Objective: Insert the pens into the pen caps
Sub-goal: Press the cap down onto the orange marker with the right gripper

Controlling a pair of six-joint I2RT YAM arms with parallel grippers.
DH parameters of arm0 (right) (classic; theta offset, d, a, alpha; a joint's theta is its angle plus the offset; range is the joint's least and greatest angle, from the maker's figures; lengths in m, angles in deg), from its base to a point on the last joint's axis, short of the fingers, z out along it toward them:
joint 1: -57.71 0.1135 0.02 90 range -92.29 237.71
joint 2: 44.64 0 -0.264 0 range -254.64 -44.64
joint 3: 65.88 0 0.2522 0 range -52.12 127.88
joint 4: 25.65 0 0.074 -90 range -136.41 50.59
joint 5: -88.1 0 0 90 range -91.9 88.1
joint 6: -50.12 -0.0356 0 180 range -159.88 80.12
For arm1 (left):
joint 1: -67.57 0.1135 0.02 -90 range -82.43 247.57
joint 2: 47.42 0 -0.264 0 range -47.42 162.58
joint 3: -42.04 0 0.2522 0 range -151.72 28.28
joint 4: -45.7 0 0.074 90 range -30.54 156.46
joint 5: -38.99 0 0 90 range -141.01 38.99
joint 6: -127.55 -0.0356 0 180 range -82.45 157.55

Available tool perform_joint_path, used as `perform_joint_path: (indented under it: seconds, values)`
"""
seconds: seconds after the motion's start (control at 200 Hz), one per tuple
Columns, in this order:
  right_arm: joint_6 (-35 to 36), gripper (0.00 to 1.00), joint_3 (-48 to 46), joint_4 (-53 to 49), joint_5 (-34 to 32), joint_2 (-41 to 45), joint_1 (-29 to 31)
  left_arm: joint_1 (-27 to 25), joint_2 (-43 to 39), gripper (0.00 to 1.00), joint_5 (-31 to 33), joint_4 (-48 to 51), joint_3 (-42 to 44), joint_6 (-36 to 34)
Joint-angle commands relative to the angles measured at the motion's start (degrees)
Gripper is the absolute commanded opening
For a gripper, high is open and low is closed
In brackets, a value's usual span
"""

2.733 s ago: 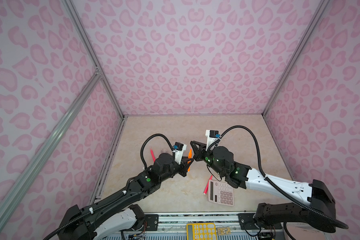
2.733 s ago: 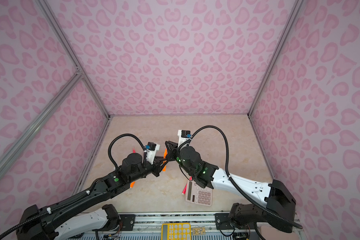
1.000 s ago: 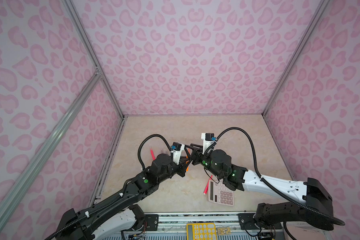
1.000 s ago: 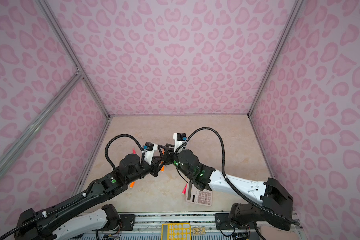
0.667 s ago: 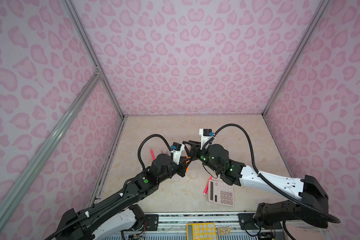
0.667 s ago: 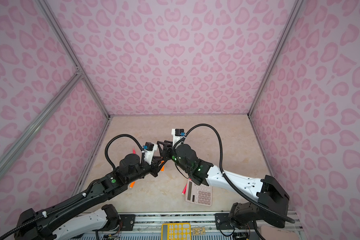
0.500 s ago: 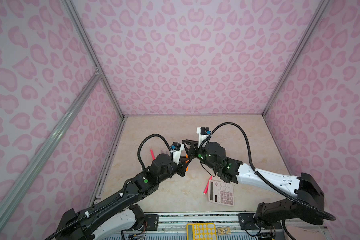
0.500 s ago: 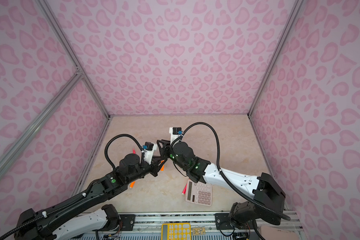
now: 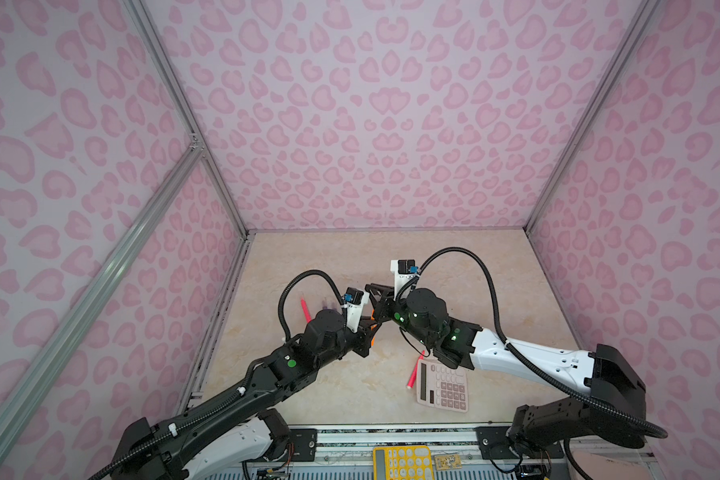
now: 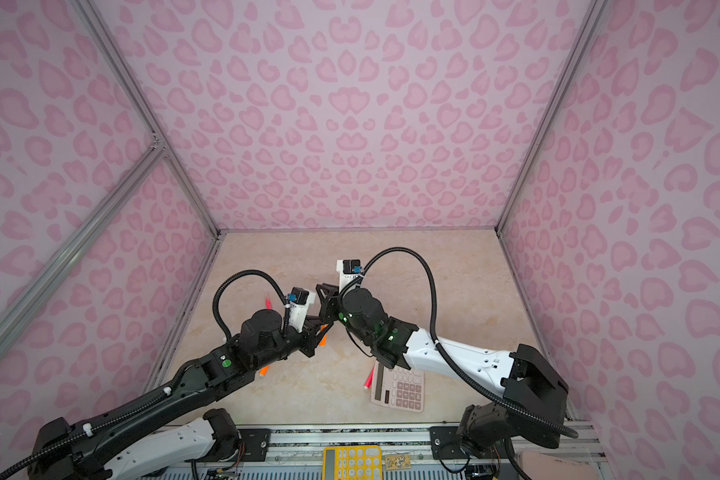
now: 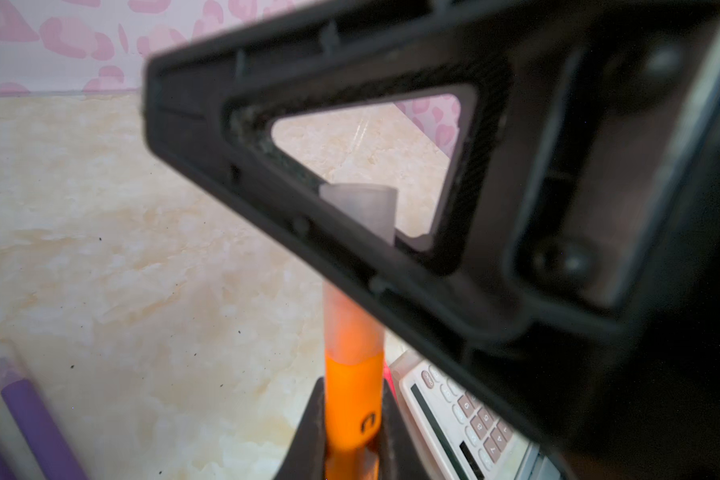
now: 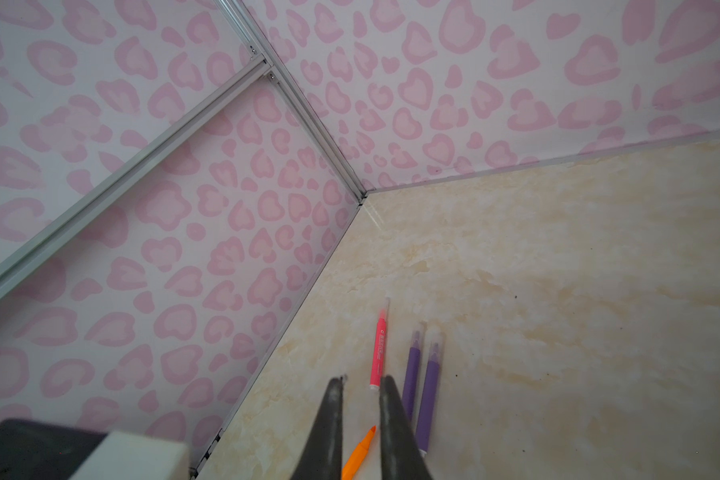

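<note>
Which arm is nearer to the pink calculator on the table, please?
Right. The right arm overhangs the far edge of the pink calculator; the left arm lies off to its left.

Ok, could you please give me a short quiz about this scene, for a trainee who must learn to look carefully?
1. How many purple pens lie side by side on the table in the right wrist view?
2. True or false: the left gripper is shut on an orange pen.
3. In both top views, what lies beside the pink calculator? A purple pen; B orange pen; C pink-red pen.
Key: 1 two; 2 true; 3 C.
</note>
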Motion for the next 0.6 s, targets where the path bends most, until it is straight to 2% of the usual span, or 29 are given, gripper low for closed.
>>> perform_joint_path:
  seconds: [0.0, 0.07, 0.32, 0.595]
  values:
    - [-1.20, 0.00, -2.28, 0.55, 1.34, -0.91, 2.06, 0.34, -0.72, 0.03, 10.72, -2.81, -0.39, 2.23]
    - [-0.97, 0.00, -3.36, 2.27, 0.00, -1.63, 3.79, 0.37, -0.84, 0.04, 11.91, -2.39, -0.29, 2.11]
    - [-0.16, 0.00, -3.34, 4.02, -1.32, -5.62, 6.63, 1.09, -1.77, 0.04, 8.53, -4.16, 0.43, 1.78]
    - [-0.50, 0.00, -4.40, 4.12, -1.79, -5.48, 6.63, 7.96, -2.49, 0.04, 0.30, -6.97, 2.88, 5.84]
